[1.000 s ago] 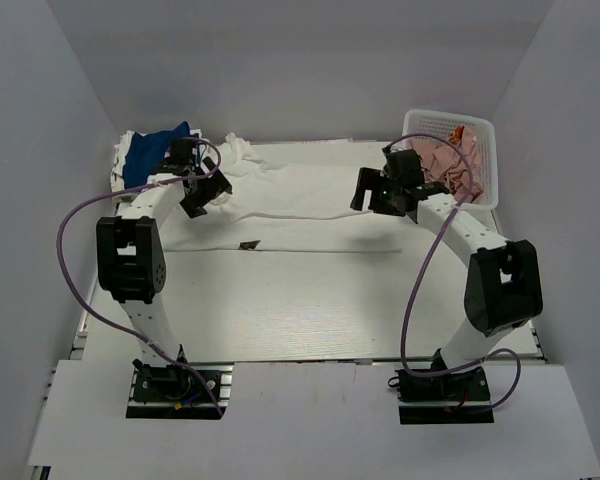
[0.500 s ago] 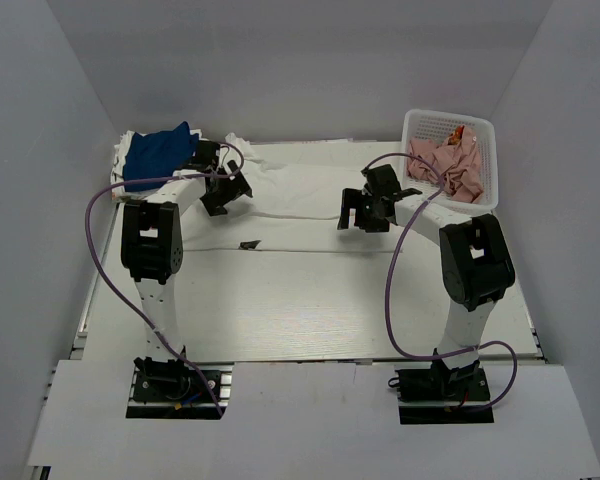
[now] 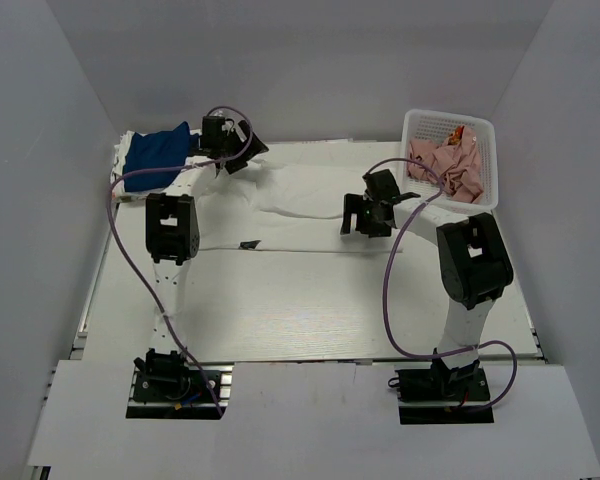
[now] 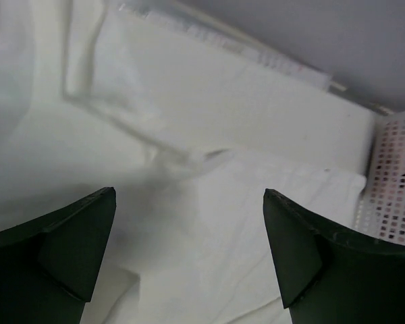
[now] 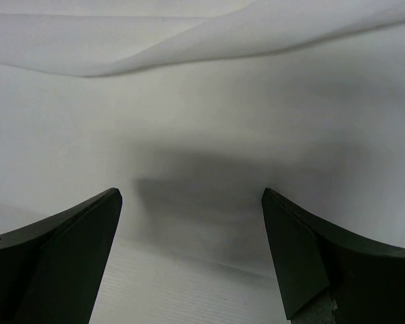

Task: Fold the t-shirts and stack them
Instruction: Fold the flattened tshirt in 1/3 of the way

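Observation:
A large white t-shirt (image 3: 300,195) lies spread across the far half of the table, its small dark neck label (image 3: 248,244) at the near hem. A folded royal blue t-shirt (image 3: 158,150) tops a white pile in the far left corner. My left gripper (image 3: 242,160) hangs open over the shirt's rumpled far left part; in the left wrist view the left gripper (image 4: 189,194) has only white cloth (image 4: 209,135) below it. My right gripper (image 3: 363,215) is open above the shirt's near right part; in the right wrist view the right gripper (image 5: 189,192) holds nothing over the shirt (image 5: 223,101).
A white mesh basket (image 3: 448,114) with pink cloth (image 3: 450,165) stands at the far right, also showing as the basket (image 4: 395,196) in the left wrist view. Bare table (image 5: 189,283) lies just near of the shirt's edge. Grey walls enclose the table.
The left gripper has swung toward the back, from the shirt's left side to its far left edge. The right gripper has moved left and nearer, over the shirt. Both stayed open.

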Available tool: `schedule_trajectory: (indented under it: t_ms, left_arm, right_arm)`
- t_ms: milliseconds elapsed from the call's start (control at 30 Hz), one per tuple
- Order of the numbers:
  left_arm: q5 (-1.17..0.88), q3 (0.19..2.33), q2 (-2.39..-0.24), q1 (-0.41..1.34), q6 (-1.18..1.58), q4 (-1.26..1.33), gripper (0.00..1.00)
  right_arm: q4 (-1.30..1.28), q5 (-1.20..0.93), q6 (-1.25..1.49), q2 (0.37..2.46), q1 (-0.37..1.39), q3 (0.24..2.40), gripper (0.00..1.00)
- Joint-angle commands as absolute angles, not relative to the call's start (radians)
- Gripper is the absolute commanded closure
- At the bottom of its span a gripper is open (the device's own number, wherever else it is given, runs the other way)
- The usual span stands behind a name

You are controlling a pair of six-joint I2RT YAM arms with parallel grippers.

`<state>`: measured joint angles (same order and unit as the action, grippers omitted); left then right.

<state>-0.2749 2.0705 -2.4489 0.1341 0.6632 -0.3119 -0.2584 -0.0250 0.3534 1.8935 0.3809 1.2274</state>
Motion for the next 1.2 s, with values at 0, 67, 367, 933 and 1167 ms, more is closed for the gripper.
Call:
schedule_trajectory:
  t_ms: [0,67,367,933,1167]
  left_arm:
    - [-0.391,2.262,-2.503,0.14,0.661,-0.203,0.0]
    - [-0.432,2.289,-2.496,0.14,0.605,-0.172,0.0]
    - [-0.218,1.805,-2.067,0.14,0.37,-0.255,0.0]
    - [0.07,1.307,-1.982,0.092,0.448,-0.376,0.0]
    - [0.081,1.089,-1.896,0.092,0.636,-0.526,0.0]
  right_arm:
    - [-0.249,-0.005,0.328,1.893,0.376,1.23,0.1]
    - [-0.252,0.029,0.325,1.888,0.377,1.233,0.1]
    - [-0.255,0.072,0.313,1.875,0.38,1.258,0.1]
    - [-0.215,0.21,0.333,1.847,0.38,1.144,0.1]
    - [-0.251,0.175,0.44,1.674,0.388,0.924,0.1]
